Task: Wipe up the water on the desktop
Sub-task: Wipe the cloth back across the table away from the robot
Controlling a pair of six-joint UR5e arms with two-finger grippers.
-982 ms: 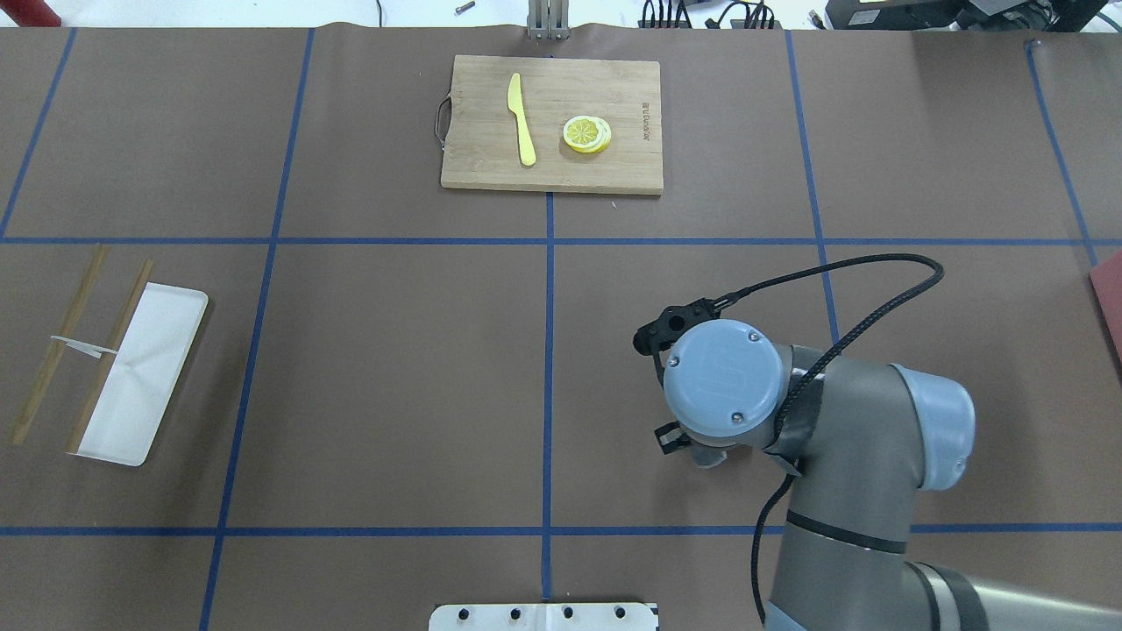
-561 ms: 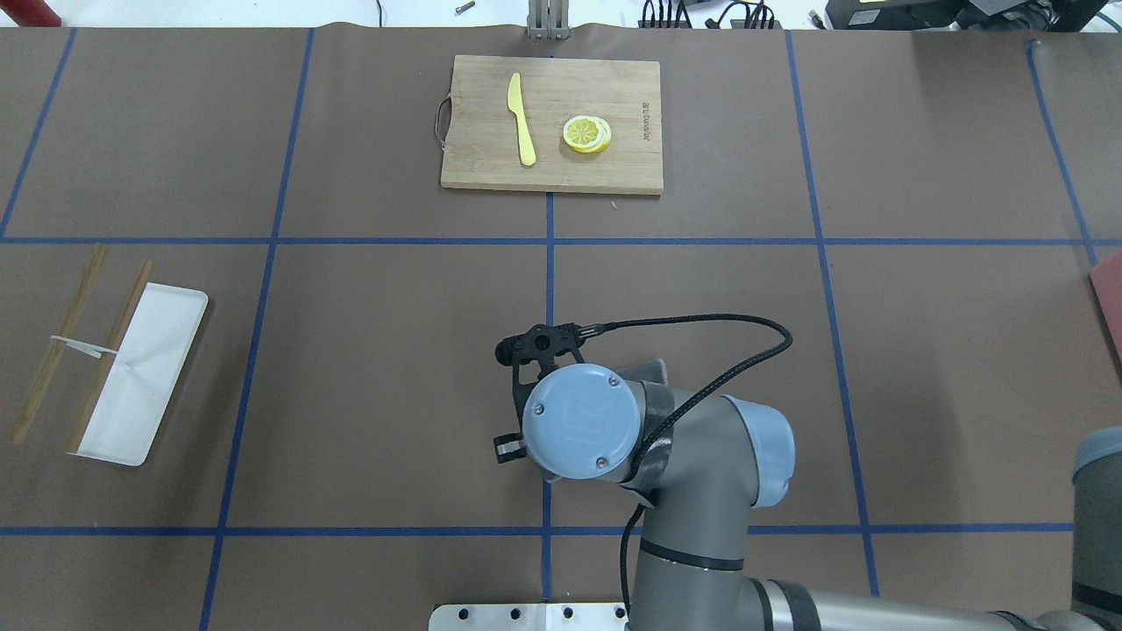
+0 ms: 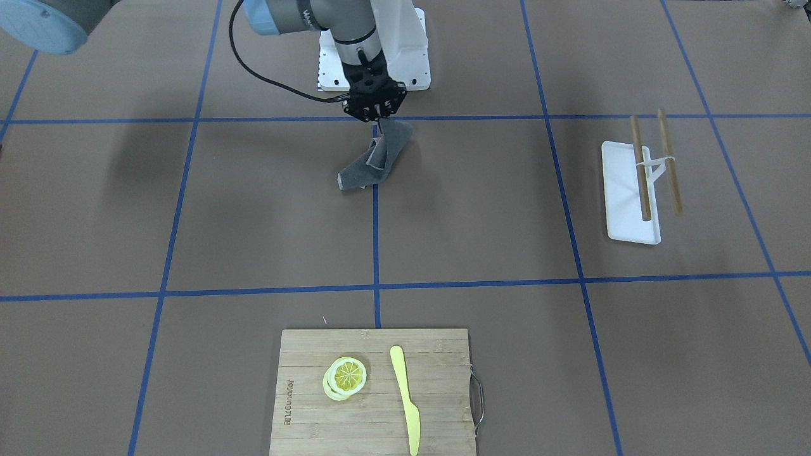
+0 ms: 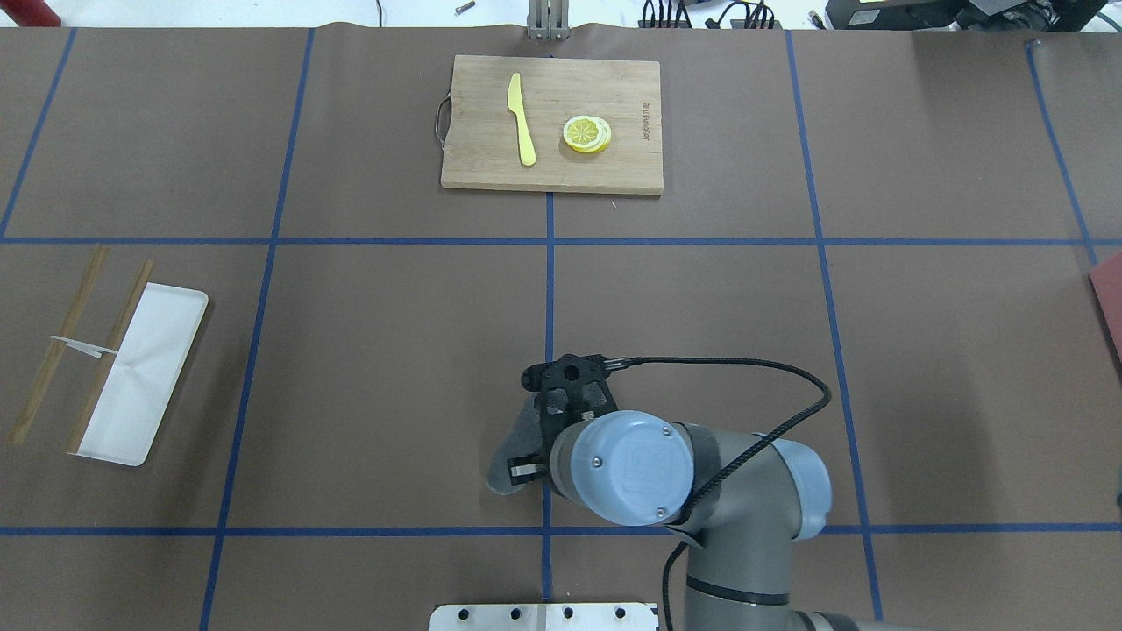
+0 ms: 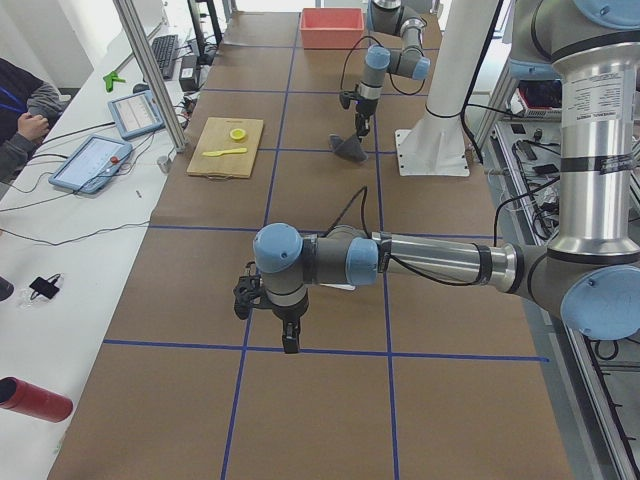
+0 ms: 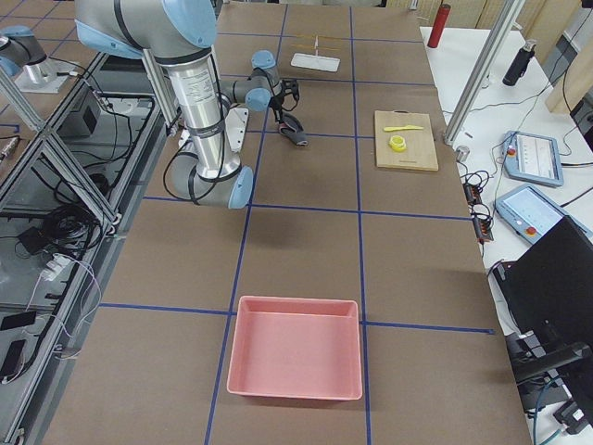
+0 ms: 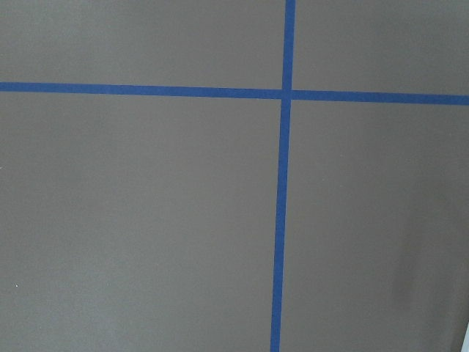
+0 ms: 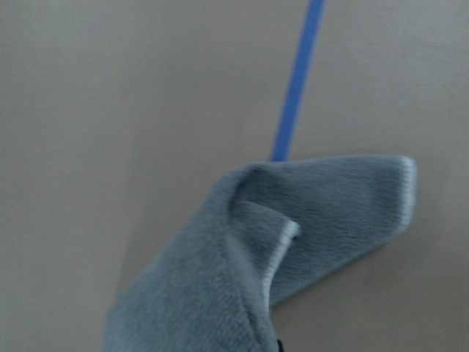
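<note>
1. Two arms work over the desktop (image 4: 386,368), a brown top gridded with blue tape; only the right one is at the cloth.
2. The right gripper (image 3: 378,121) points down near the middle of the robot-side edge, its fingers pinched on the top of a gray cloth (image 3: 372,163).
3. The cloth hangs from that pinch and its lower end lies crumpled on the desktop, across the centre tape line (image 4: 549,289) (the right wrist view shows a folded corner with a pale hem).
4. The left gripper (image 5: 289,340) hangs over bare desktop toward the left end; it shows only from the side, so I cannot tell how its fingers stand.
5. A bamboo cutting board (image 4: 473,166) sits at the middle of the far edge, carrying lemon slices (image 4: 586,134) and a yellow knife (image 4: 521,118), near each other but apart.
6. A white tray (image 4: 166,333) lies toward the left end, with two wooden sticks (image 4: 128,311) held up above it on a white stand.
7. A pink bin (image 6: 296,357) stands toward the right end.
</note>
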